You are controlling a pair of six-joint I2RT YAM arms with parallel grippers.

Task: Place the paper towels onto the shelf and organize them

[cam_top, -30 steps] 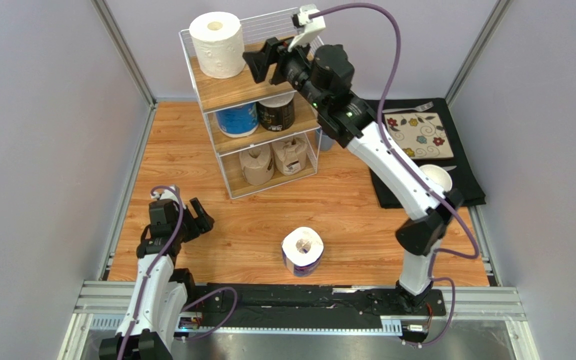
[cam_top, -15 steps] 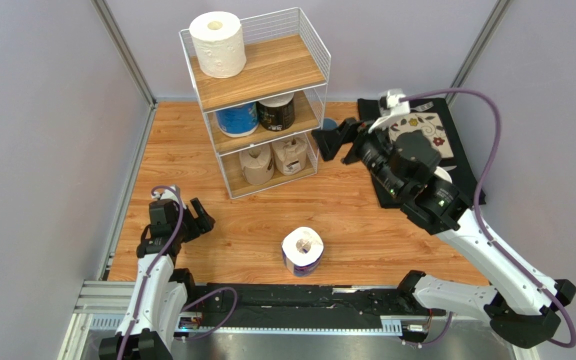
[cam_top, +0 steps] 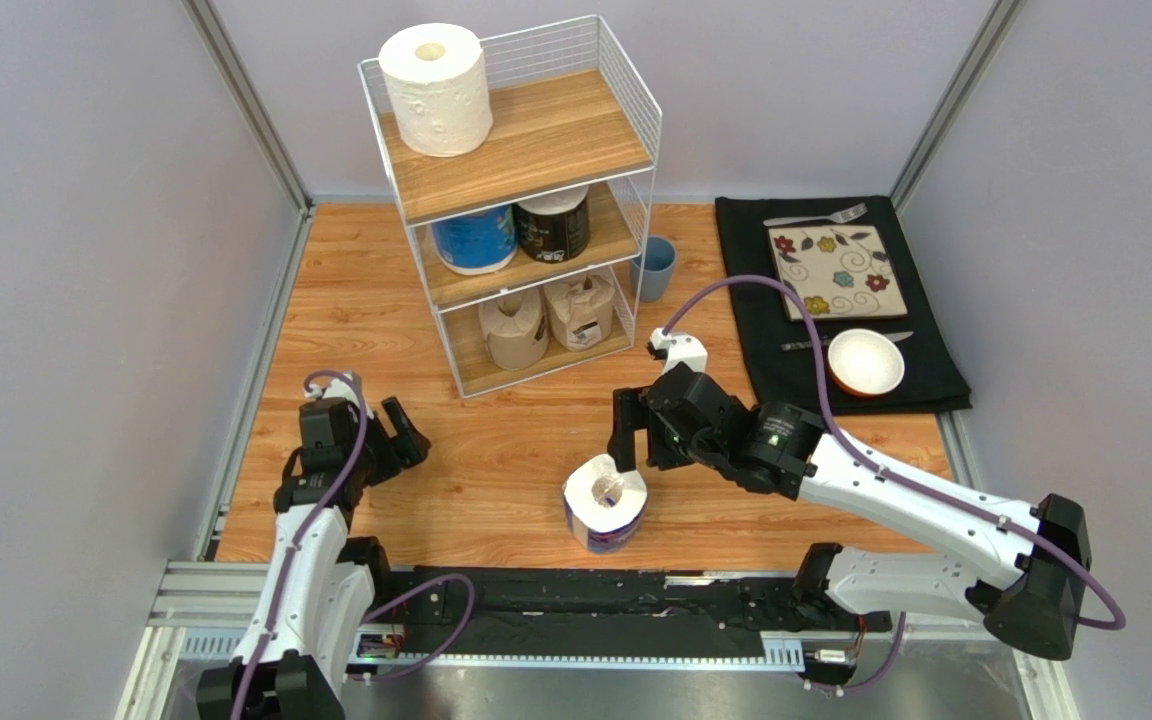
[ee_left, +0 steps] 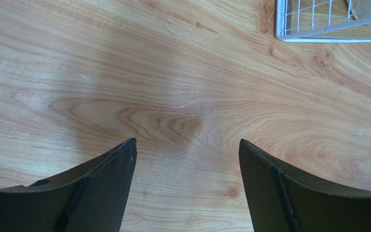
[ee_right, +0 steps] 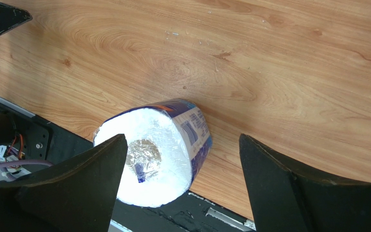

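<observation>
The shelf (cam_top: 560, 135) stands at the back of the table. On its top board is a plain white roll (cam_top: 440, 87). The middle tier holds a blue-wrapped roll (cam_top: 474, 237) and a dark-wrapped roll (cam_top: 552, 225); two brown paper rolls (cam_top: 513, 327) share the bottom tier. Another blue-wrapped roll (cam_top: 606, 503) (ee_right: 158, 152) stands near the table's front edge. My right gripper (cam_top: 636, 435) (ee_right: 182, 137) hovers open just behind and above it, with the roll partly between the fingers and untouched. My left gripper (cam_top: 387, 435) (ee_left: 187, 142) rests open over bare wood at the left.
A blue cup (cam_top: 657, 267) stands right of the shelf. At the back right, a black mat (cam_top: 928, 375) carries a patterned plate (cam_top: 842, 270), a bowl (cam_top: 865, 362) and a fork (cam_top: 815, 216). The black base rail (cam_top: 612, 593) runs just below the loose roll. The shelf's lower corner (ee_left: 327, 34) shows in the left wrist view.
My right arm has swung from the shelf's top tier down to the table, over the loose blue-wrapped roll, its jaws widening. The white roll stays on top. The left arm is unmoved.
</observation>
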